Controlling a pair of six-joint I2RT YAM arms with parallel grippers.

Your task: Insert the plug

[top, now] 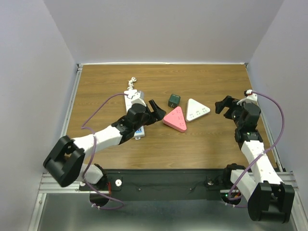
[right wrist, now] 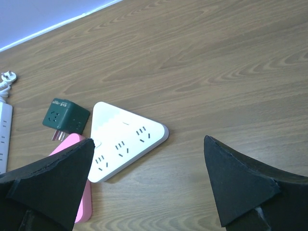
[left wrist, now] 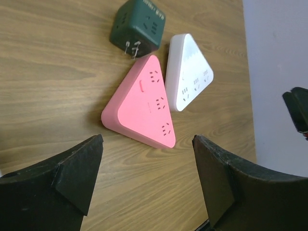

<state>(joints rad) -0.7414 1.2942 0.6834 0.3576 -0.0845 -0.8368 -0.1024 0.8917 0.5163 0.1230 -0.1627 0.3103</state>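
A dark green cube adapter (top: 173, 100) with metal prongs lies on its side on the table; it shows in the left wrist view (left wrist: 137, 28) and right wrist view (right wrist: 66, 118). A pink triangular socket block (top: 175, 119) lies just in front of it (left wrist: 143, 103), and a white triangular socket block (top: 197, 109) lies to its right (right wrist: 124, 139). My left gripper (top: 157, 110) is open and empty, just left of the pink block. My right gripper (top: 224, 105) is open and empty, right of the white block.
A white power strip (top: 134, 113) lies under my left arm, its coiled cord and plug (top: 132, 83) behind it; the strip shows at the right wrist view's left edge (right wrist: 5, 137). Walls enclose the table on three sides.
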